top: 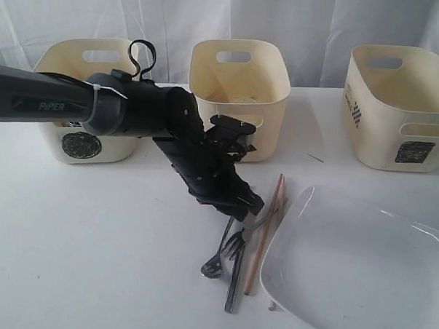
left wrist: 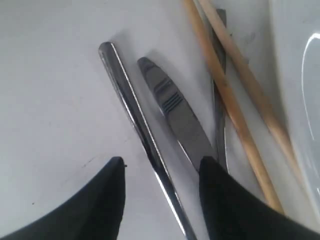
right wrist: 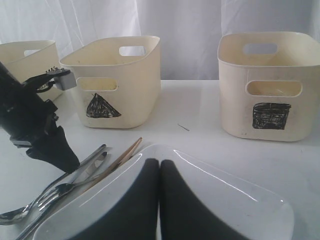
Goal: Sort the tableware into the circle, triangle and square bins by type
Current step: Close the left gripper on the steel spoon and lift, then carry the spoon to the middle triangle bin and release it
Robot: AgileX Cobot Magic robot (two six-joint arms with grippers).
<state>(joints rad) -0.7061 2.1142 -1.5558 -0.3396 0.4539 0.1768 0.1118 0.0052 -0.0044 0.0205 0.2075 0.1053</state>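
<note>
Jaws spread, our left gripper (left wrist: 162, 165) hangs over the spoon's handle, chopsticks (left wrist: 235, 115) crowding alongside; our right gripper (right wrist: 160, 162), jaws pressed together, hovers short of the plate (right wrist: 225, 190). Bins (top: 240, 78) line the table's (top: 92, 239) far edge.

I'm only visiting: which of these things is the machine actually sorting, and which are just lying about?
Part of the job: circle bin, triangle bin, square bin; white plate; wooden chopsticks; fork, spoon, knife; the open left tool.
Just lying about: a thin dark sliver on the table between the triangle and square bins; the white curtain behind.
</note>
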